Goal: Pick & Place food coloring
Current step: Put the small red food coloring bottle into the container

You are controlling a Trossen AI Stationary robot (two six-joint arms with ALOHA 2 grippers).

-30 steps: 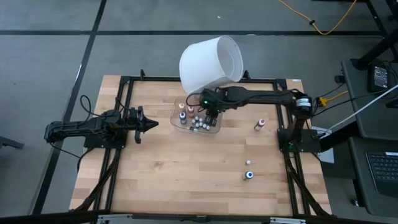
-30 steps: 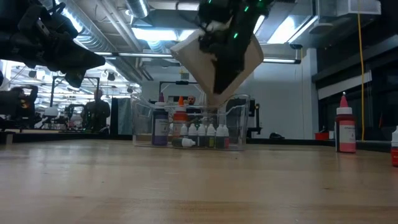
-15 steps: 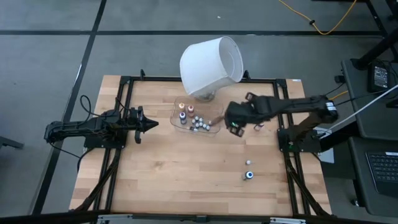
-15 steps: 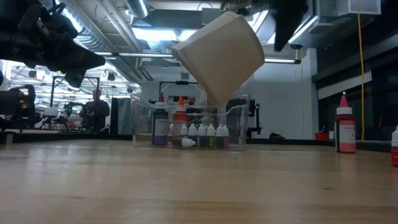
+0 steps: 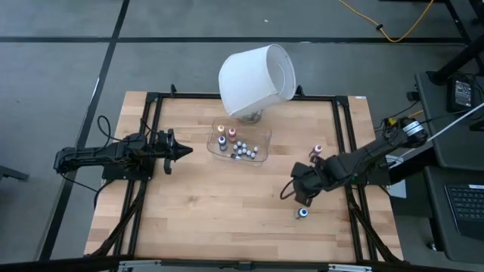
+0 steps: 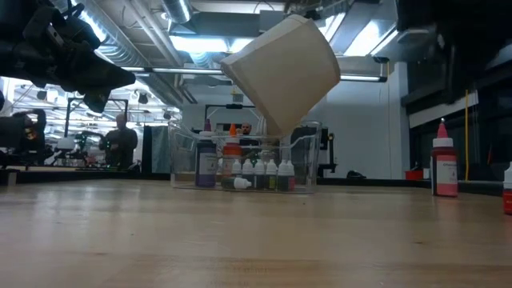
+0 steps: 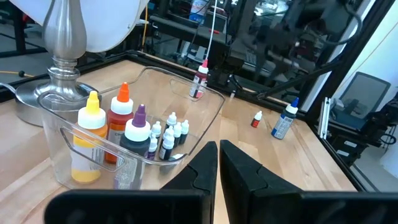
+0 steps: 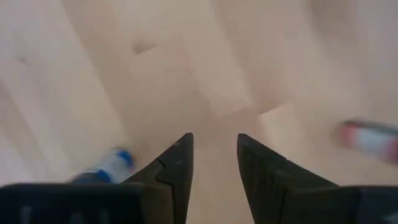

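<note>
— Over the table's right side, we see the right gripper (image 8: 213,163) spread and empty, held well up, perhaps above a blue-capped bottle (image 5: 302,213).
— Left gripper (image 7: 219,163) rests pressed together; most food coloring (image 5: 239,147) sits in the tray (image 5: 261,159).

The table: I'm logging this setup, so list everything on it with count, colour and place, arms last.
Clear tray: one, table's far middle, holding food coloring bottles, tall and tiny, mixed caps.
Lamp: one, white shade, metal base behind the tray.
Pink-capped bottle: one, upright, right of the tray.
Blue-capped bottle: one, near right.
Small white-capped bottle: one, beside the blue one.
Left gripper: shut, waiting left of the tray.
Right gripper: open, empty, above the loose near-right bottles.
</note>
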